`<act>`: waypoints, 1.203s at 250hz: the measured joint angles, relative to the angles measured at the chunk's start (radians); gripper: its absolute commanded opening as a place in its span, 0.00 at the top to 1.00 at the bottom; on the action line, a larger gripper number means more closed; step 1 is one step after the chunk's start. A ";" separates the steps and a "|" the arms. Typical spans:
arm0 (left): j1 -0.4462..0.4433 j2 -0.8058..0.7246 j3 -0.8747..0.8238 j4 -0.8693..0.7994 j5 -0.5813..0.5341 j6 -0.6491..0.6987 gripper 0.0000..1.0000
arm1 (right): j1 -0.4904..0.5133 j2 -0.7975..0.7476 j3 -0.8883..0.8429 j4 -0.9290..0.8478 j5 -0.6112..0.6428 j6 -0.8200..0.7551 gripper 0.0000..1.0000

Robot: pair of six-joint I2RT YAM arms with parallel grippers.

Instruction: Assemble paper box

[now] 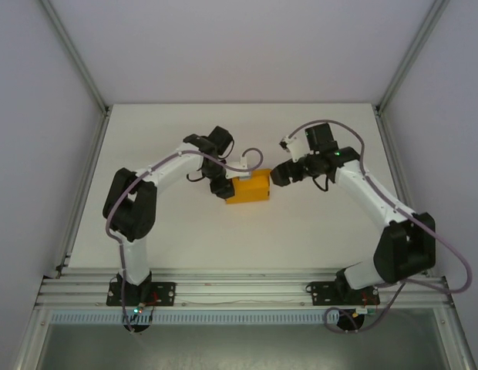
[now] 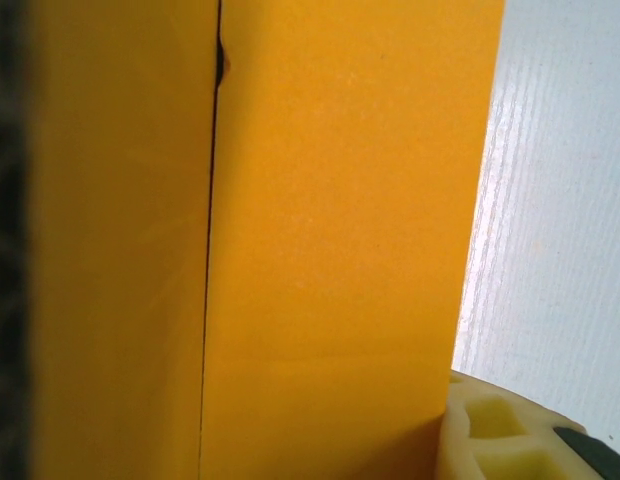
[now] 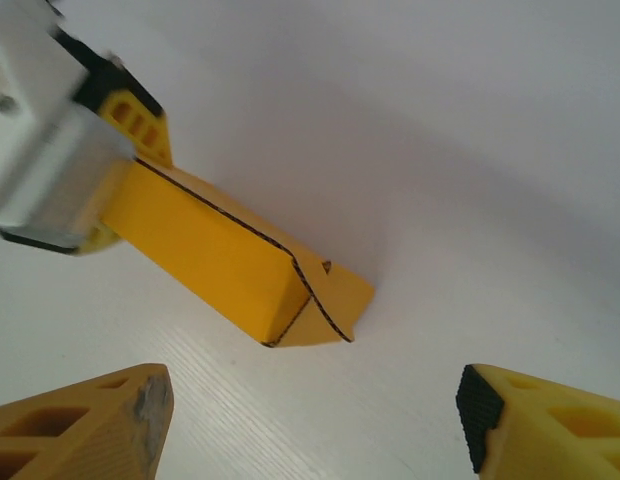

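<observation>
- Left wrist view: the box (image 2: pixel 330 240) is seen so close that it is cut off at the top and bottom. Two flat orange-yellow panels with a thin dark seam between them can be made out.
- A dark blurred strip (image 2: pixel 4 240) along the left edge cannot be identified.
- One pale yellow finger (image 2: pixel 500 435) is cut off at the lower right corner, touching the box, and bare table (image 2: pixel 560 200) is seen to the right.
- In the top external view the box lies near the middle of the table between the two claws. Its left end is hidden under the left claw (image 1: pixel 225 189).
- The right claw (image 1: pixel 279 176) is just beside the box's right end; whether it touches cannot be told.
- In the right wrist view the box is seen as a long, low block of plain card. A flap is slanted across its near end, with the cut edges showing as dark lines. Whether that end is fully shut cannot be told.
- There the left claw is blurred and cut off at the frame edge. It is clamped on the box's far end, with a yellow finger on either side.
- The right claw's fingers are spread wide, with nothing between them, and are cut off at the bottom corners.
</observation>
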 measured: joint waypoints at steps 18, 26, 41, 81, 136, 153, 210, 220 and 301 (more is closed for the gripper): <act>-0.006 0.000 0.000 -0.001 -0.005 0.000 0.62 | 0.013 0.047 0.030 -0.032 0.030 -0.023 0.40; -0.010 0.000 0.000 -0.002 -0.006 0.000 0.62 | 0.020 0.066 0.047 -0.041 0.044 -0.031 0.42; -0.015 0.000 0.000 -0.002 -0.006 0.000 0.62 | 0.035 0.096 0.078 -0.055 0.061 -0.047 0.51; -0.016 0.000 0.001 -0.005 -0.006 0.000 0.62 | 0.058 0.146 0.139 -0.077 0.071 -0.091 0.72; -0.016 0.000 0.002 -0.006 -0.007 0.000 0.62 | 0.058 0.190 0.188 -0.148 0.070 -0.115 0.75; -0.016 0.000 0.002 -0.007 -0.007 0.000 0.62 | 0.058 0.200 0.190 -0.160 0.069 -0.116 0.75; -0.020 0.000 0.007 -0.019 -0.014 0.000 0.62 | 0.058 0.216 0.190 -0.165 0.062 -0.114 0.75; -0.021 0.000 0.008 -0.022 -0.017 0.000 0.62 | 0.058 0.216 0.190 -0.164 0.060 -0.113 0.75; -0.023 0.005 0.018 -0.027 -0.032 0.000 0.62 | 0.062 0.216 0.190 -0.150 0.041 -0.090 1.00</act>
